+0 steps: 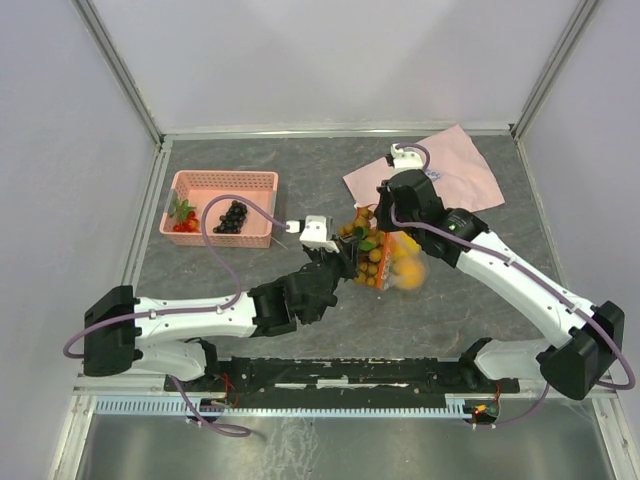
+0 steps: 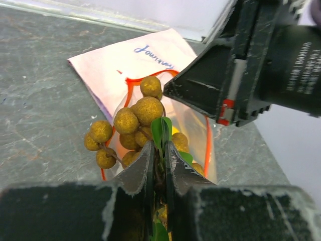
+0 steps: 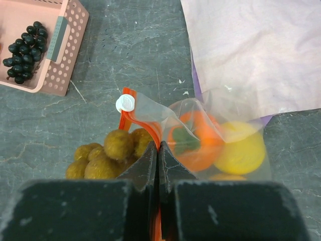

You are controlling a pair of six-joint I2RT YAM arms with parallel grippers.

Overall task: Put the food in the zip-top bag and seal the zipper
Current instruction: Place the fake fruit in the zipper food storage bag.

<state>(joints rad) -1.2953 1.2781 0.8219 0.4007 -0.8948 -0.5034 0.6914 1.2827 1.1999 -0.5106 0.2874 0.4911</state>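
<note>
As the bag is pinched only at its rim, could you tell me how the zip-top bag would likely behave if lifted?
Probably floppy: the zip-top bag shows thin, wrinkled film beside the right fingers. It would likely sag bottom-heavy, since the persimmon and lemon sit inside. Those round fruits may roll and shift.

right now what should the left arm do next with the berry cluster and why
Probably ease the left gripper forward to push the berry cluster into the zip-top bag: it sits at the mouth, mostly outside, while the right gripper pinches the orange-red strip there.
</note>
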